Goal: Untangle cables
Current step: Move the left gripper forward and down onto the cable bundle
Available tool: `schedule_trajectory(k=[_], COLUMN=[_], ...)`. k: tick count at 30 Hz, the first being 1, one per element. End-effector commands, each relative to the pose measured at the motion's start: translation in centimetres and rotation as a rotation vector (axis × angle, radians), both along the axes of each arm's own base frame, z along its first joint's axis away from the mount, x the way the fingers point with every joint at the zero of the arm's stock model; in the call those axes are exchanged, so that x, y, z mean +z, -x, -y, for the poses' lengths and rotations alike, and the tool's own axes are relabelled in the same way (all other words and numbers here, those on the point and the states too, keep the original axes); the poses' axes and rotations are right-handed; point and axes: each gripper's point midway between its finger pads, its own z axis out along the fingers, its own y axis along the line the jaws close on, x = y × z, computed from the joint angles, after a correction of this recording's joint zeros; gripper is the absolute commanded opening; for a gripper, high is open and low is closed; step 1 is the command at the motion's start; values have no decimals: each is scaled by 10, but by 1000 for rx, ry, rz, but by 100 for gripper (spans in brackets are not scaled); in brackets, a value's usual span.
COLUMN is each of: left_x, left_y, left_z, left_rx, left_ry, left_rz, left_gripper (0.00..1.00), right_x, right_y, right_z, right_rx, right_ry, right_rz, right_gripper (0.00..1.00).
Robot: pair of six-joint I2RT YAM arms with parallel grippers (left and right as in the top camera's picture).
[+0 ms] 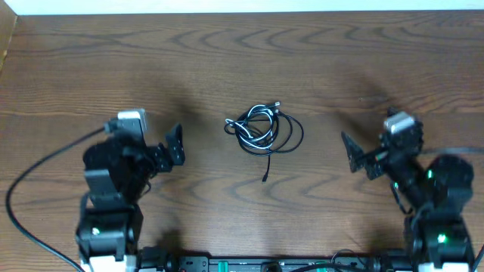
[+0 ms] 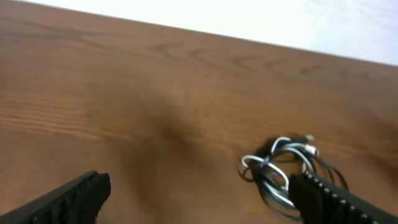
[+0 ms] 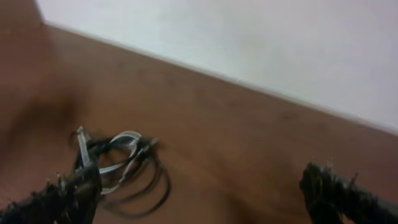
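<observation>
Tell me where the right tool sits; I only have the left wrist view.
Observer: The right tool stands open, to the right of the cables, clear of them.
Operator: Describe what my finger hides.
Observer: A black loop bulges toward the right arm, and one black tail trails from the bundle toward the robot's base.
Operator: Report my left tool's gap.
Observer: The left tool is open, with bare table between it and the cables.
</observation>
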Motion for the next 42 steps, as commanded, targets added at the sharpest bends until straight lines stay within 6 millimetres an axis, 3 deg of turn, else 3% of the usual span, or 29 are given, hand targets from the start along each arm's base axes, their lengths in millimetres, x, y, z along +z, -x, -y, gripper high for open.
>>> schedule_trajectory(k=[1, 10, 18, 22, 30, 36, 42], left_x=[31, 45, 52, 38, 14, -13, -45], left_y=[-11, -53, -98, -113, -114, -123, -122], left_z=[7, 23, 52, 63, 79, 82, 107], left_rx=[-41, -94, -166, -190, -238, -73, 38], left_ry=[2, 8, -2, -7, 76, 241, 352], left_rz=[0, -229, -343, -363, -453, -585, -731], left_gripper=[98, 98, 98, 98, 98, 96, 88], right_x=[20, 38, 31, 23, 15, 3, -13], right_y=[-13, -45, -66, -79, -91, -107, -114], right_z=[-8, -22, -26, -26, -27, -15, -11], right_rx=[57, 135, 161, 159, 160, 88, 44], right_ry=[-38, -88, -110, -110, -112, -70, -84], right_rz=[-52, -301, -468, -472, -472, -474, -526], right_gripper=[99, 99, 99, 99, 99, 98, 94])
